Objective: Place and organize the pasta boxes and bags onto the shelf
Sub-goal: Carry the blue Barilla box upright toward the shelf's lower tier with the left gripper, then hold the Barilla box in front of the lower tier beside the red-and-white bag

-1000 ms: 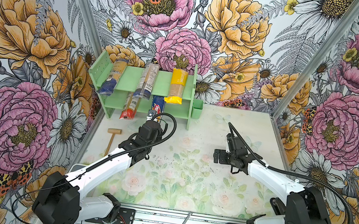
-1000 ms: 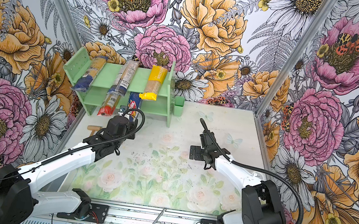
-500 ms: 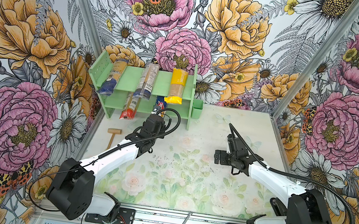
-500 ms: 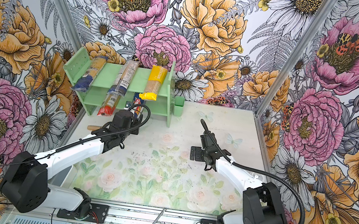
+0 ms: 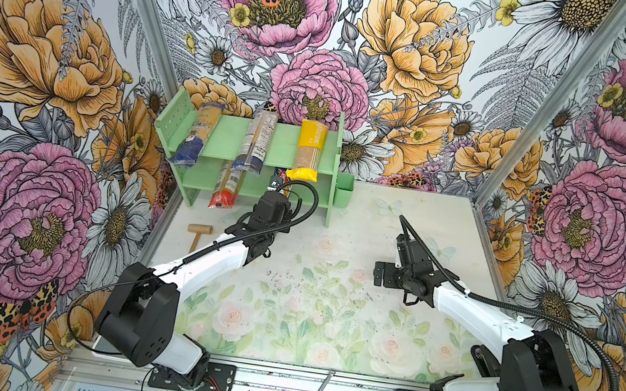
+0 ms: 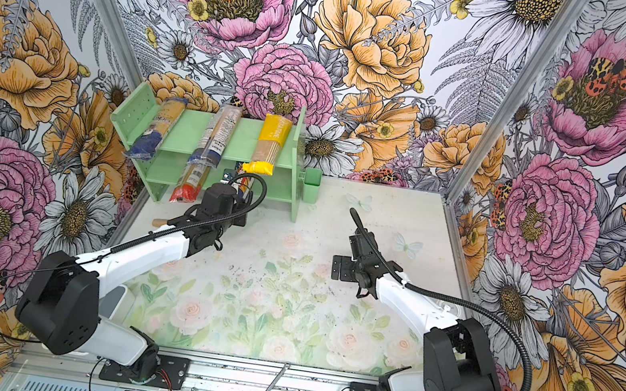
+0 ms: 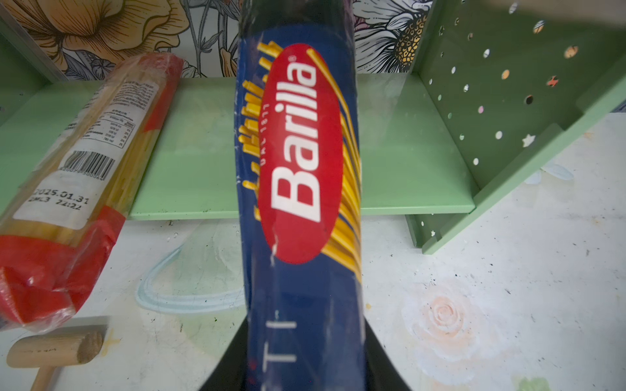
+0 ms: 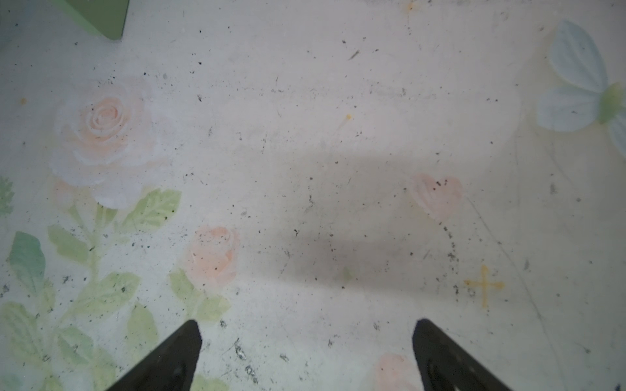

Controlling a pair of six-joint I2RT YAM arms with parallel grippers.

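Observation:
The mint-green shelf (image 5: 227, 137) stands at the back left in both top views. On its top tier lie two clear bags with dark blue ends (image 5: 196, 133) (image 5: 254, 141) and a yellow bag (image 5: 307, 149). A red-ended clear bag (image 5: 226, 188) lies on the lower tier, sticking out at the front. My left gripper (image 7: 305, 325) is shut on the dark blue Barilla box (image 7: 301, 169), whose far end reaches in over the lower tier (image 7: 406, 152), right of the red-ended bag (image 7: 78, 189). The wrist (image 5: 271, 207) hides most of the box from above. My right gripper (image 8: 306, 325) hangs open and empty over the mat.
A small wooden mallet (image 5: 198, 232) lies on the mat left of my left arm, near the red-ended bag. A green cup (image 5: 343, 194) hangs on the shelf's right side panel. A wrench (image 5: 318, 390) lies on the front rail. Flowered walls close in three sides.
My left arm has pushed forward toward the shelf, carrying the Barilla box further in over the lower tier. The right arm has hardly moved.

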